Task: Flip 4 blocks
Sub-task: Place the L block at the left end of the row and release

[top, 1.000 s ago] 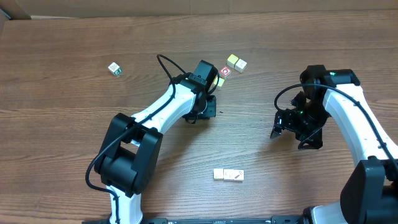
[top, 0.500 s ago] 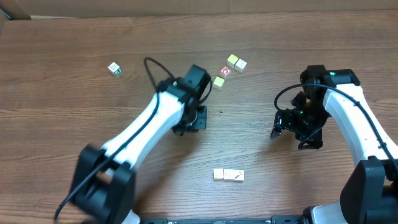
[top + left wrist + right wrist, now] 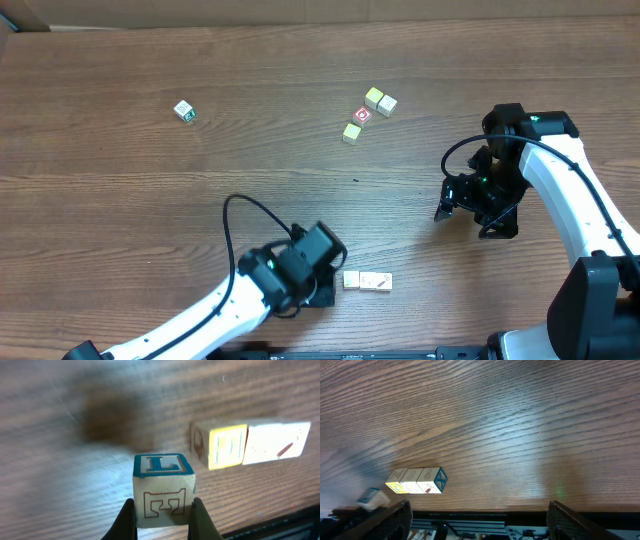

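My left gripper [image 3: 164,512] is shut on a small pale-wood block [image 3: 164,491], held just above the table. The block has a blue L on top and a brownish print on the face toward the camera. Just to its right lies a short row of blocks [image 3: 252,445], one face yellow and one cream. From overhead, the left gripper [image 3: 322,290] sits at the front of the table beside that row [image 3: 367,282], and the held block is hidden. My right gripper [image 3: 468,208] hangs open on the right with nothing between its fingers [image 3: 390,517]. It sees the row [image 3: 415,481] from afar.
At the back centre sit two yellowish cubes [image 3: 379,100], a red-and-white ring cube [image 3: 362,115] and another yellowish cube [image 3: 352,132]. A cube with green marks [image 3: 183,111] lies at the back left. The table's front edge [image 3: 485,510] runs close in front of the row.
The left arm has swung from the back cluster down to the front of the table, next to the row, staying shut. The right arm has not moved.
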### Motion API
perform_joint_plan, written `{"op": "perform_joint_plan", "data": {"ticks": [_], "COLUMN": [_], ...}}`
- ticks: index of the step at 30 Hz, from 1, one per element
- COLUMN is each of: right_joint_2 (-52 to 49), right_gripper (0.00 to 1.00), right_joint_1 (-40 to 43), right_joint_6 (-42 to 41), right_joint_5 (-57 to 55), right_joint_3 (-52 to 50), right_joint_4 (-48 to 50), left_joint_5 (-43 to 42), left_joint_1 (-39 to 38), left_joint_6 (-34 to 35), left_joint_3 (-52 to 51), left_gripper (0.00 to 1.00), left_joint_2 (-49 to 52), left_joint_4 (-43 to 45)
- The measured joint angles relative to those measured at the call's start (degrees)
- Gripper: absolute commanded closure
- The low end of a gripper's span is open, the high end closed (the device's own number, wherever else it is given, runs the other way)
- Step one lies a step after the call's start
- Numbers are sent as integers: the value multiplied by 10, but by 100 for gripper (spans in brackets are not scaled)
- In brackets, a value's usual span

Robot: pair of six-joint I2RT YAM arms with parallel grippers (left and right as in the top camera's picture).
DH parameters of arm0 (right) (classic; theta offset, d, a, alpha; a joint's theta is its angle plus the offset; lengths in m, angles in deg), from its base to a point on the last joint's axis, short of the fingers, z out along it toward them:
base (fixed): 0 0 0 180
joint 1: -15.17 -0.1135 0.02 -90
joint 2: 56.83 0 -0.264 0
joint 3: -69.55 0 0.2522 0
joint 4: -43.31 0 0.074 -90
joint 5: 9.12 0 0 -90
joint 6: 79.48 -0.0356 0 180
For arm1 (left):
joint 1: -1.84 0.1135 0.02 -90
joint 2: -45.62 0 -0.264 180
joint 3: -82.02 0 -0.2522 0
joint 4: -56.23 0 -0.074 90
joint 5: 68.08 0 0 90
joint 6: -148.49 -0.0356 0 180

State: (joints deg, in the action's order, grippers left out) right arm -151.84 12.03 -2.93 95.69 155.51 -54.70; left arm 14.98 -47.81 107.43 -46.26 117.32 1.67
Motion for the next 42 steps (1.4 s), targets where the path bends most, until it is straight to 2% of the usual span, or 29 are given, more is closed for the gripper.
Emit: {"op": "perform_joint_plan", "data": {"ticks": [4, 10, 35, 36, 39, 42], "right_joint_2": [0, 0, 0, 0, 0, 0], "right_gripper": [13, 13, 13, 13, 13, 13], "right_joint_1": [0, 0, 0, 0, 0, 0], "right_joint_6": [0, 0, 0, 0, 0, 0], "right_joint_5": [0, 0, 0, 0, 0, 0], "right_joint_3": [0, 0, 0, 0, 0, 0], "right_joint_4": [-1, -4, -9, -9, -9, -9], "left_joint_5": [-4, -2, 21, 21, 21, 21], "left_joint_1": [-29, -33, -32, -32, -32, -32], "left_joint_6": [66, 109, 122, 122, 122, 126], "left_joint_3": [-43, -65, -65, -65, -65, -65], "left_gripper": [96, 96, 96, 94, 78, 74], "left_joint_2": [0, 1, 37, 37, 37, 39], "left_joint_4": [55, 97, 162, 162, 162, 163]}}
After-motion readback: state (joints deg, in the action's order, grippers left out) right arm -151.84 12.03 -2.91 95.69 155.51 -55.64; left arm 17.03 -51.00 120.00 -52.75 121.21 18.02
